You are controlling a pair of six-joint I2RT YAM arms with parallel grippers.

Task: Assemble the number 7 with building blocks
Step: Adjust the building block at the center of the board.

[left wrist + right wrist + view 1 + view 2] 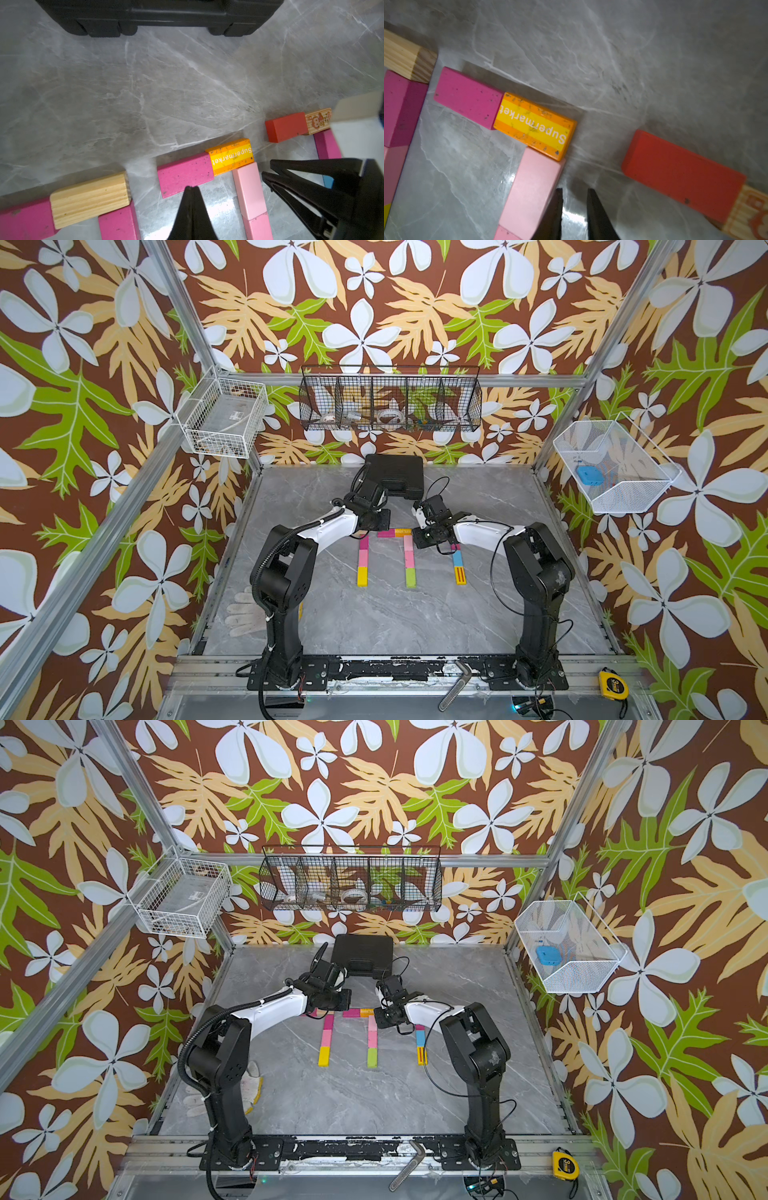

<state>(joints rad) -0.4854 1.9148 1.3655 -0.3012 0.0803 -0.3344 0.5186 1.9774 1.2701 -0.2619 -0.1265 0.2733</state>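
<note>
The building blocks lie flat on the grey table in three groups, seen in both top views. The middle group has a magenta block [185,176] and an orange "Supermarket" block [230,156] as a bar, with a column of pink blocks [408,556] ending in green below it. My left gripper [192,188] is shut and empty, its tips at the magenta block's edge. My right gripper [575,190] is shut with only a narrow slit, one finger against the light pink block [533,187]. A red block [681,176] and a printed wood block [318,120] top the right group.
A plain wood block [89,199] tops the left column [362,558]. The black case [395,479] stands just behind the blocks. A white glove [243,612] lies by the left arm's base. A tape measure [613,686] and a hex key [457,684] rest on the front rail.
</note>
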